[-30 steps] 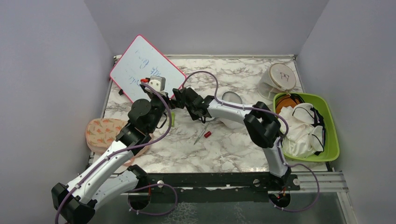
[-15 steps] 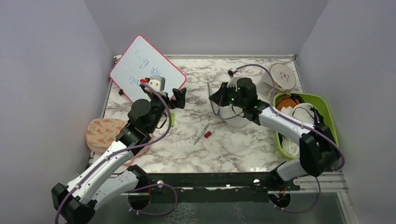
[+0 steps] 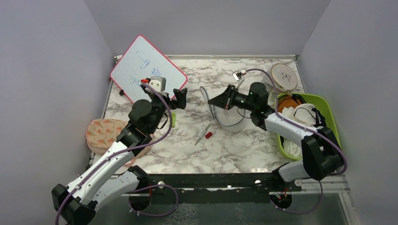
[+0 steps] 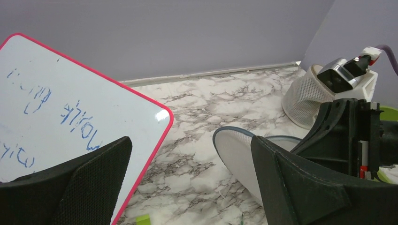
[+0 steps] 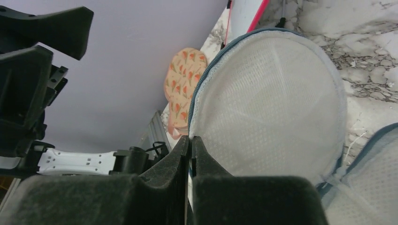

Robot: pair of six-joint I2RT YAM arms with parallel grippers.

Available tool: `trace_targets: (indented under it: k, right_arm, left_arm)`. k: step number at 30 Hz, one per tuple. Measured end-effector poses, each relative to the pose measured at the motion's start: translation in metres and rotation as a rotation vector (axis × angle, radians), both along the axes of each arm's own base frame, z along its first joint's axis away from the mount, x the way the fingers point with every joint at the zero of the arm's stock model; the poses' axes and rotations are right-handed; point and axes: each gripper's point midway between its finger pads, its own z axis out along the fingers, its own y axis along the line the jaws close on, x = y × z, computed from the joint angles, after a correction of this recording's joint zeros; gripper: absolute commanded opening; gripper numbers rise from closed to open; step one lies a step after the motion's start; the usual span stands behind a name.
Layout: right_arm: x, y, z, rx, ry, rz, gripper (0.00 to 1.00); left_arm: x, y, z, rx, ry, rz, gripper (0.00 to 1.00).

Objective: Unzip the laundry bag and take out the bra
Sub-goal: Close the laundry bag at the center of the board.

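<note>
The laundry bag (image 3: 228, 117) lies open mid-table, its white mesh lid (image 3: 205, 97) with a dark zipper rim standing up. My right gripper (image 3: 212, 101) is shut on the lid's rim; in the right wrist view the fingertips (image 5: 190, 139) pinch the rim of the lid (image 5: 272, 103), with the other half (image 5: 371, 187) at the lower right. My left gripper (image 3: 180, 97) is open and empty, left of the lid, not touching it; its view shows the lid (image 4: 237, 150). No bra shows in the bag. White fabric (image 3: 304, 112) lies in the green bin; I cannot tell whether it is the bra.
A pink-edged whiteboard (image 3: 145, 68) leans at the back left. The beige-topped "P7" case (image 3: 283, 77) stands at the back right by the green bin (image 3: 331, 136). A grey-green stick (image 3: 205, 135), a small red cylinder, a small green block (image 3: 172, 119) and an orange-patterned pad (image 3: 104, 133) lie nearby.
My right arm rose from beside the left gripper, and now holds the bag's lid raised by its rim. The left arm has not moved.
</note>
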Motion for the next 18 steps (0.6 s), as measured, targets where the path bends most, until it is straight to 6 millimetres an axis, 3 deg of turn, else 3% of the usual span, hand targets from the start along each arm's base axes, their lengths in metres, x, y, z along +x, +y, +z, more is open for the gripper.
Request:
trace_targets:
  k: [4,9,18]
  right_arm:
    - [0.0,-0.019,0.004,0.042,0.016,-0.026,0.01]
    - [-0.006,-0.052,-0.028,0.052,0.141,-0.083,0.01]
    - [-0.006,-0.094,-0.039,0.018,0.163,-0.198,0.01]
  left_arm:
    - [0.0,0.0,0.0,-0.002,0.0,-0.001,0.93]
    - [0.0,-0.001,0.0,-0.002,0.002,-0.003,0.93]
    - [0.001,-0.004,-0.004,0.002,0.011,-0.01,0.93]
